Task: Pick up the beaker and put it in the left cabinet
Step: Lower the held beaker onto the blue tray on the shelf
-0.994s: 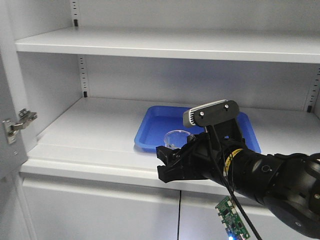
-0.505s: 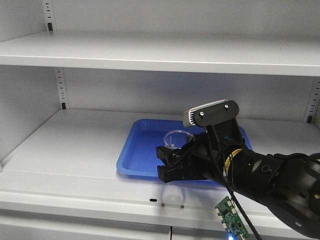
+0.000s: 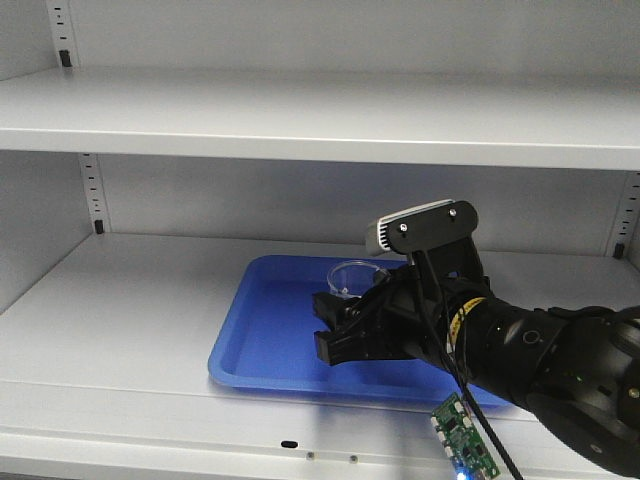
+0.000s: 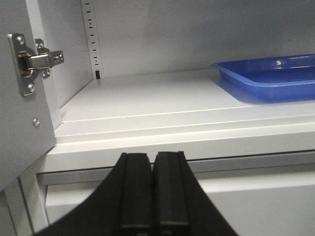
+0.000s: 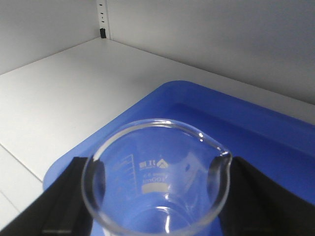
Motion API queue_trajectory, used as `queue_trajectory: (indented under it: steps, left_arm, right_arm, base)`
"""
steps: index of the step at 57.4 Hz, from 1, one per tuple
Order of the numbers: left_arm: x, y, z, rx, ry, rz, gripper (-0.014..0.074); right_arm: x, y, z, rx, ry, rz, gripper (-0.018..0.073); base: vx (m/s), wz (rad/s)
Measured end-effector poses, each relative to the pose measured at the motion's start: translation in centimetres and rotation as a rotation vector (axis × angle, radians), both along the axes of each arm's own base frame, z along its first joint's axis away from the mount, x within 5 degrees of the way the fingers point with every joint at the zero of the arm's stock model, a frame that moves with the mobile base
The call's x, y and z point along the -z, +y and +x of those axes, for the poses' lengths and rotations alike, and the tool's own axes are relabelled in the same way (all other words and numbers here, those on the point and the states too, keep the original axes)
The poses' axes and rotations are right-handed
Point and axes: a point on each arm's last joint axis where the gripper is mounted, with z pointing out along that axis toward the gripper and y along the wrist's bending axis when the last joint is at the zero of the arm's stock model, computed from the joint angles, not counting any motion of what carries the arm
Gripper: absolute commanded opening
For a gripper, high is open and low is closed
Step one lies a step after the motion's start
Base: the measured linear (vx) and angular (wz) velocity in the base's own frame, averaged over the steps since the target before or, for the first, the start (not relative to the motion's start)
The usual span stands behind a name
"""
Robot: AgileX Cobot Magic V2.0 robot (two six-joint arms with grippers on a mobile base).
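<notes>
Carrying the beaker (image 3: pixel 352 272) into the left cabinet (image 3: pixel 120 300) is the step we're on. Here's how we'd play it: hold it upright, come down slowly, and let the flat base meet the surface before the fingers part.

The right gripper (image 3: pixel 335 325) has its two black fingers closed on the glass wall, one on each side. The right wrist view shows this plainly, with the rim and spout standing above them. Directly beneath the gripper lies the blue tray (image 3: pixel 262 338), and the beaker sits over its nearer part. Whether the base touches yet we cannot tell, since the fingers hide it. Ahead of the gripper there's more tray, and off to its left is bare grey shelf.

We'd judge the tray floor the safe landing spot, away from the raised rim, so the glass doesn't tip on release. Glass is slick and brittle, so we want a gentle opening and a straight retreat.

On the other side, the left gripper (image 4: pixel 152 194) has its fingers pressed together on nothing, low and in front of the shelf edge.
</notes>
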Motion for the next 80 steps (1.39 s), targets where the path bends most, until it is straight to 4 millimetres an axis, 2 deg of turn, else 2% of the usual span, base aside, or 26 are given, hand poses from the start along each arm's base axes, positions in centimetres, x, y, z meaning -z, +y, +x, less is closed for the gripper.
queue_trajectory:
  steps: [23, 40, 58, 80]
  left_arm:
    - [0.0, 0.0, 0.0, 0.0, 0.0, 0.0, 0.0001]
    - [0.0, 0.0, 0.0, 0.0, 0.0, 0.0, 0.0001]
    - [0.0, 0.0, 0.0, 0.0, 0.0, 0.0, 0.0001]
    - [0.0, 0.0, 0.0, 0.0, 0.0, 0.0, 0.0001]
  right_arm:
    - [0.4, 0.1, 0.2, 0.0, 0.01, -0.006, -0.0004]
    - [5.0, 1.4, 3.2, -0.031, 0.052, 0.0, -0.0004]
    - [7.8, -1.4, 6.6, 0.069, 0.083, 0.059, -0.0003]
    - [7.8, -1.6, 7.0, 0.046, 0.026, 0.023, 0.0036]
  base:
    - [0.03, -0.04]
    - [0.0, 0.0]
    - [0.0, 0.0]
    - [0.0, 0.0]
